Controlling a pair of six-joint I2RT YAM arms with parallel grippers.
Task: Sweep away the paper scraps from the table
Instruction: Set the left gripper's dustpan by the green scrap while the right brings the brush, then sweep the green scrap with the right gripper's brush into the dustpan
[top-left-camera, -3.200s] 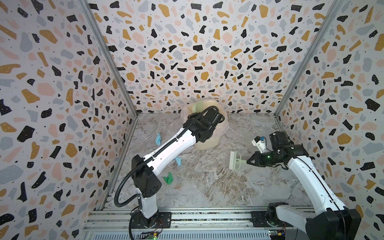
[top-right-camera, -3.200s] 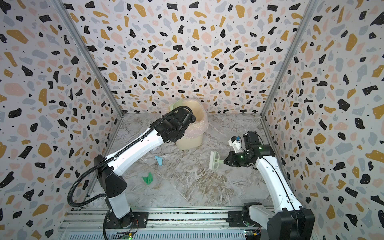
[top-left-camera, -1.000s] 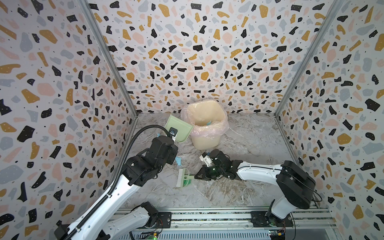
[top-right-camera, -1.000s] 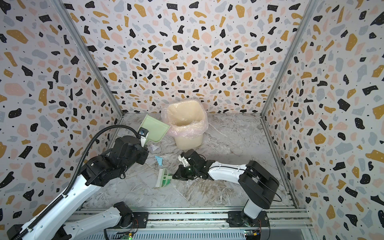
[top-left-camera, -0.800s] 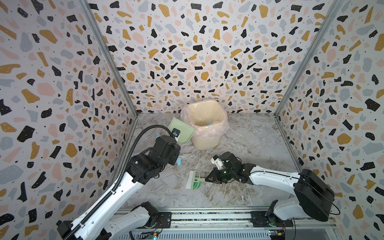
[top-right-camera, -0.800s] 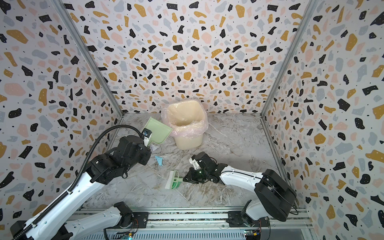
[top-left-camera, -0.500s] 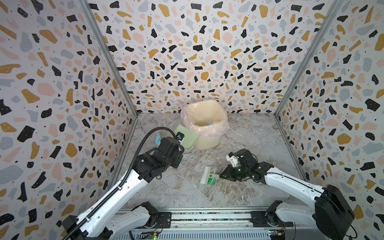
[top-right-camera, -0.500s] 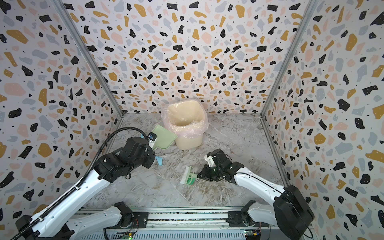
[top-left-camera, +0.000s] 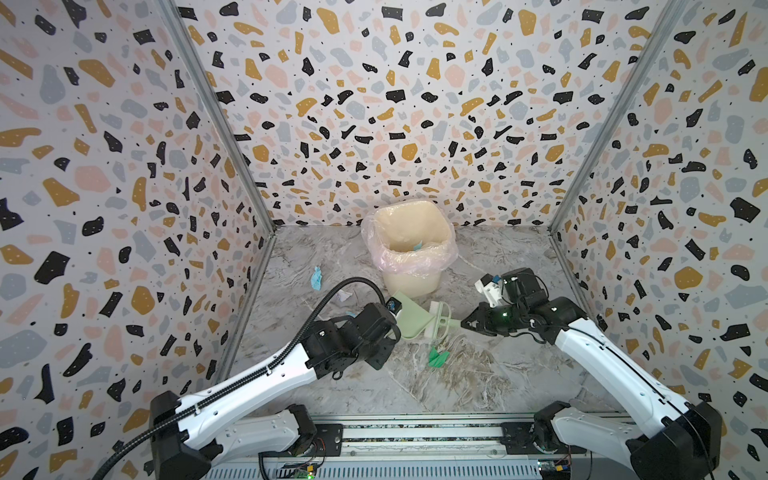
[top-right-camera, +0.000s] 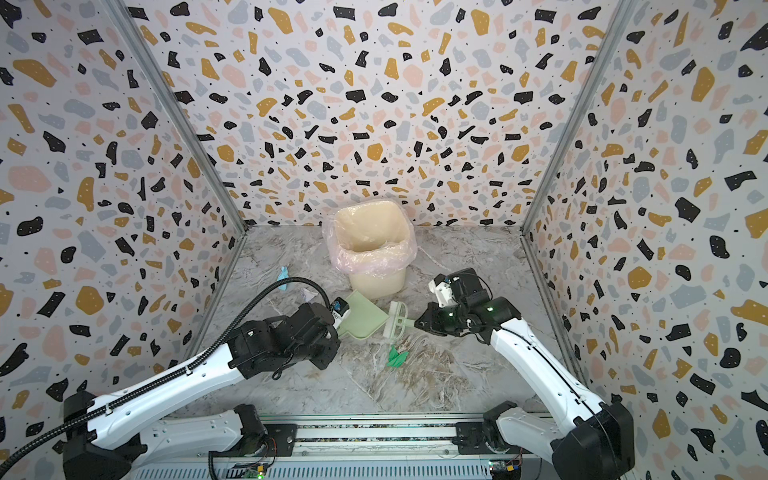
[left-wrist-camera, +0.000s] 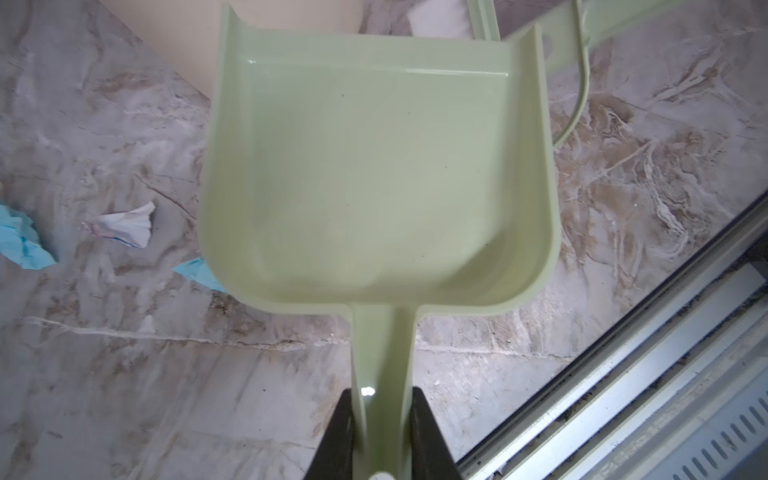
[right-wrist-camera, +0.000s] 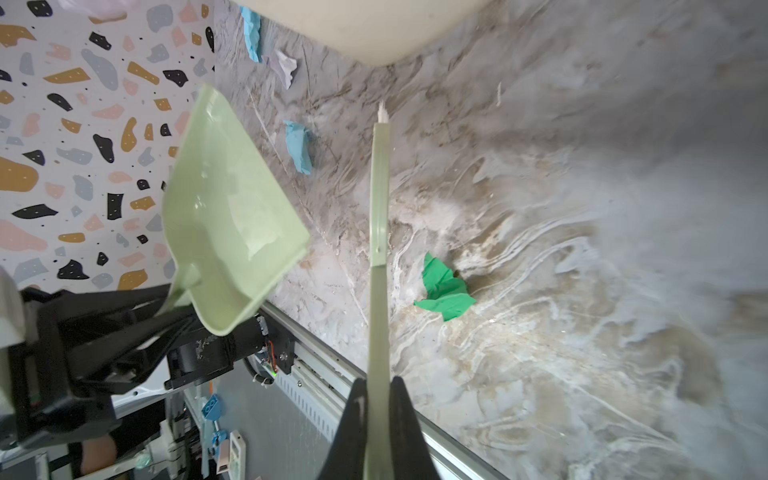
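My left gripper (left-wrist-camera: 382, 399) is shut on the handle of the pale green dustpan (top-left-camera: 411, 318) (top-right-camera: 361, 316), which it holds in front of the bin. My right gripper (right-wrist-camera: 379, 386) (top-left-camera: 463, 324) is shut on the handle of the pale green brush (top-left-camera: 438, 320) (right-wrist-camera: 379, 208). The brush head sits by the pan's open edge. A green paper scrap (top-left-camera: 438, 357) (right-wrist-camera: 444, 286) lies on the table (top-left-camera: 478, 374) just in front of the brush. A light blue scrap (top-left-camera: 316, 277) and a whitish one (top-left-camera: 344, 296) (left-wrist-camera: 126, 226) lie at the back left. Another blue scrap (right-wrist-camera: 299, 145) shows beside the pan.
A cream bin (top-left-camera: 446, 232) lined with a pinkish bag stands at the back middle, with a blue scrap (top-left-camera: 417, 246) inside. Speckled walls close in the left, back and right. A metal rail (top-left-camera: 415, 432) runs along the front edge.
The brush has swept from left of centre to the right and back, and the green scrap has shifted right with it. The dustpan has come forward and right, to in front of the bin.
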